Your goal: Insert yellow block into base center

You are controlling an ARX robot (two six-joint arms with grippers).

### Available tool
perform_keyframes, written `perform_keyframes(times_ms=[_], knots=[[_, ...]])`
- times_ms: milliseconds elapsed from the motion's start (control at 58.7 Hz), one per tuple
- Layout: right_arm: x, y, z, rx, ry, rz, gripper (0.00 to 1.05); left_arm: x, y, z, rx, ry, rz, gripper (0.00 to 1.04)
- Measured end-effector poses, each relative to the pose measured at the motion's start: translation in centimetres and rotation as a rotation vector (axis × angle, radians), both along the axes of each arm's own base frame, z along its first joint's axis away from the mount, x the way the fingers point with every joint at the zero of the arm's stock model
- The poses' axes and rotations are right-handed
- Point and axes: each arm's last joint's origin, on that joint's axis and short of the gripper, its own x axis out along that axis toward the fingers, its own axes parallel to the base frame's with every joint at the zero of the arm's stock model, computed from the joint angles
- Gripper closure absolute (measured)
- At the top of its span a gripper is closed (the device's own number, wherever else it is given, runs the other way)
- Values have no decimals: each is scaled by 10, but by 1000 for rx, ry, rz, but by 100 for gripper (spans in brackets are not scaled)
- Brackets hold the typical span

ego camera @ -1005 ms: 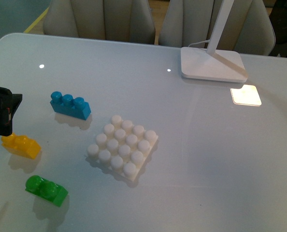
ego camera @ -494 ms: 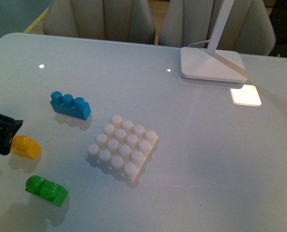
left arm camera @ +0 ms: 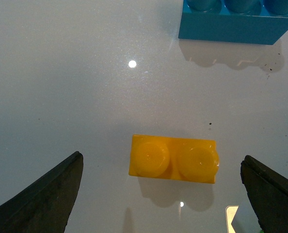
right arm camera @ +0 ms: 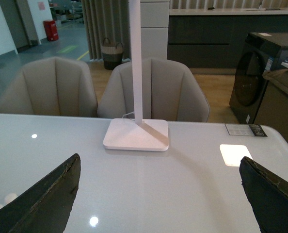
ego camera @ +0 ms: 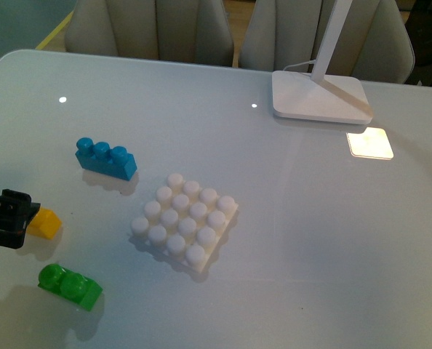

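**Yellow block lies ahead of spread left jaws, untouched**

The yellow block (left arm camera: 173,159) lies flat on the worktop (ego camera: 310,218), studs up. It sits beyond the tips of the left jaws, which are spread wide. In the left wrist view, bare worktop shows between the block and each finger (left arm camera: 47,194), and its long side runs across the gap. From the front it lies well apart from the base (ego camera: 185,222), off to that plate's left, between the blue brick (ego camera: 105,158) and the green brick (ego camera: 70,285). The right jaws are also spread, holding nothing, and face the lamp foot (right arm camera: 136,134).
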Motion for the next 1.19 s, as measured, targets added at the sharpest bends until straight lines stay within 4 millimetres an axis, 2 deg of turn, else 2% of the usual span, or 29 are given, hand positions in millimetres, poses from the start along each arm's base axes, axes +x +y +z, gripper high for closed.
perform_keyframes(times_ms=[238, 954, 1192], knots=[[0, 0, 0, 0, 0, 0, 9, 8, -2, -6, -16, 35, 21, 7], [0, 0, 0, 0, 0, 0, 9, 5, -14, -25, -33, 99, 2, 7], [0, 0, 0, 0, 0, 0, 9, 12, -17, -29, -24, 98, 3, 7]])
